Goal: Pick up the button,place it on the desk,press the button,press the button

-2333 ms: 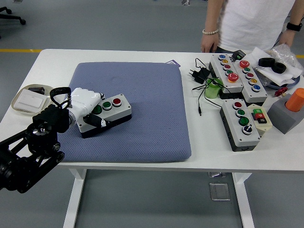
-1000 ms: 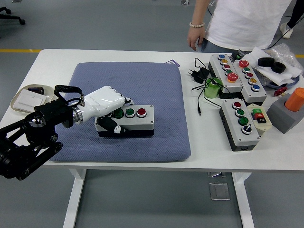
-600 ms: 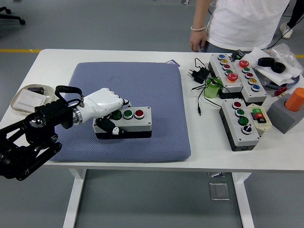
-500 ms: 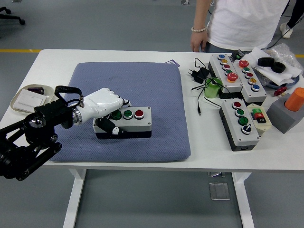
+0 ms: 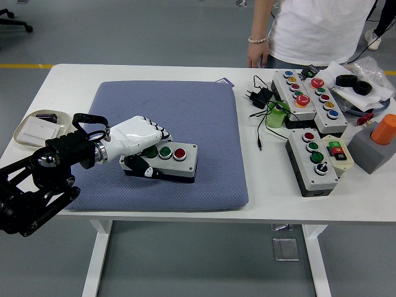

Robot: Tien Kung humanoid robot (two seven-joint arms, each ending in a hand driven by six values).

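Note:
A grey button box (image 5: pixel 168 160) with a black base, two green buttons and one red button, lies on the blue-grey pad (image 5: pixel 185 111), slightly tilted. My left hand (image 5: pixel 140 143), white with a black arm behind it, is shut on the box's left end, fingers over the top and thumb along the front side. The red button (image 5: pixel 179 153) is at the box's free right end. My right arm does not show.
Several other button boxes (image 5: pixel 313 161) sit at the right with a black power plug (image 5: pixel 260 96), a green cup (image 5: pixel 276 116) and an orange cylinder (image 5: pixel 385 130) on a grey block. A white tray (image 5: pixel 34 131) lies at the left. A person (image 5: pixel 309 28) stands at the far side.
My left hand carried the box right across the pad, then drew it slightly back left and lower; the box now tilts a little clockwise. The person's hand shifted along the far edge.

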